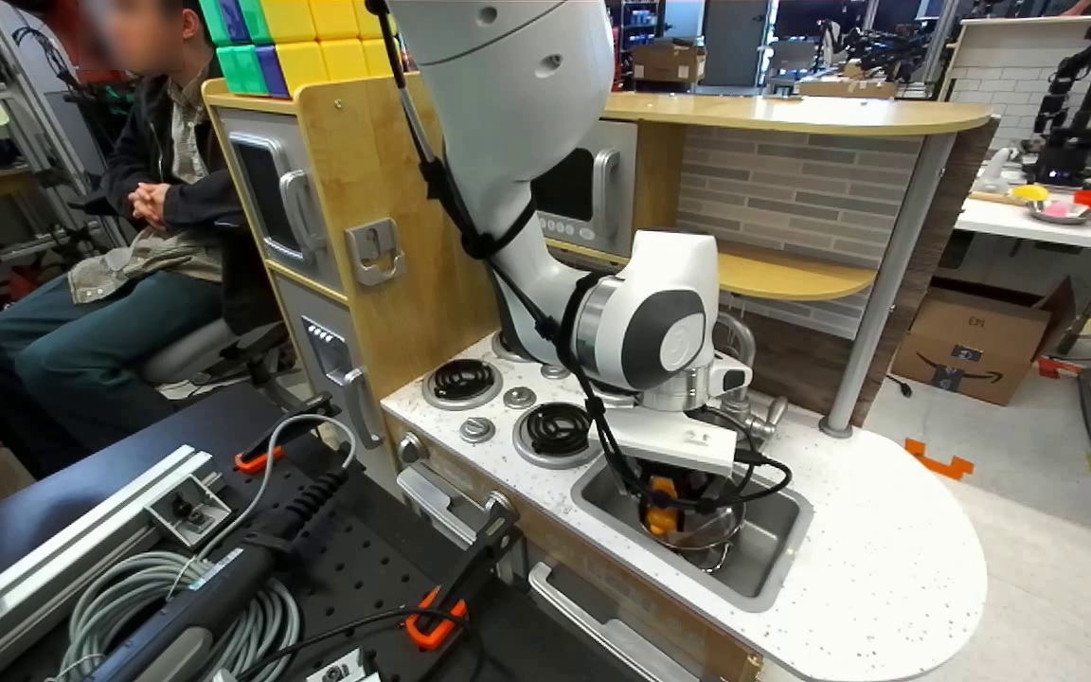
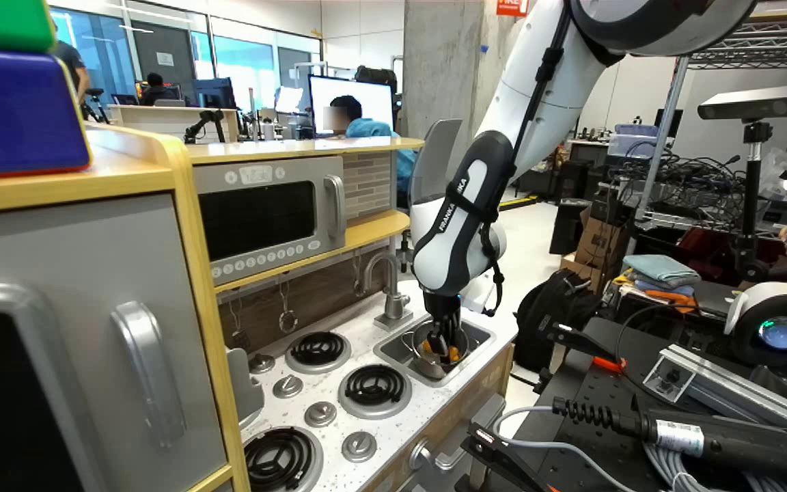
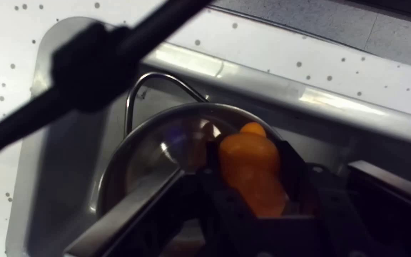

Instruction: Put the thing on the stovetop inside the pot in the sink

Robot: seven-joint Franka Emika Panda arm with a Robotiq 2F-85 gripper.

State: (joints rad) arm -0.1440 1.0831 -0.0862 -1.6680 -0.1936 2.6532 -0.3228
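Toy (image 3: 250, 169) all but delivered, you look close to finished. Your pickup from the stovetop (image 2: 318, 387), low and left of centre in an exterior view, appears done, as does the carry to the sink (image 1: 773, 554), low and right of centre in an exterior view. The pot (image 3: 155, 157) stands in that sink; your claw (image 3: 249, 153) is narrowed on the toy from both sides, just right of centre in the wrist view. The toy is inside the pot's rim or just over it; I cannot tell whether it touches the bottom. Remaining for you, I judge: lower if needed, let go, rise clear.

Count them, biggest first: one stovetop, one sink, one faucet (image 2: 393, 305), one pot, three burners (image 2: 374, 389) in plain sight at the lower left, with what looks like the edge of a fourth, one claw, one toy, four knobs (image 2: 320, 414) on the stovetop.
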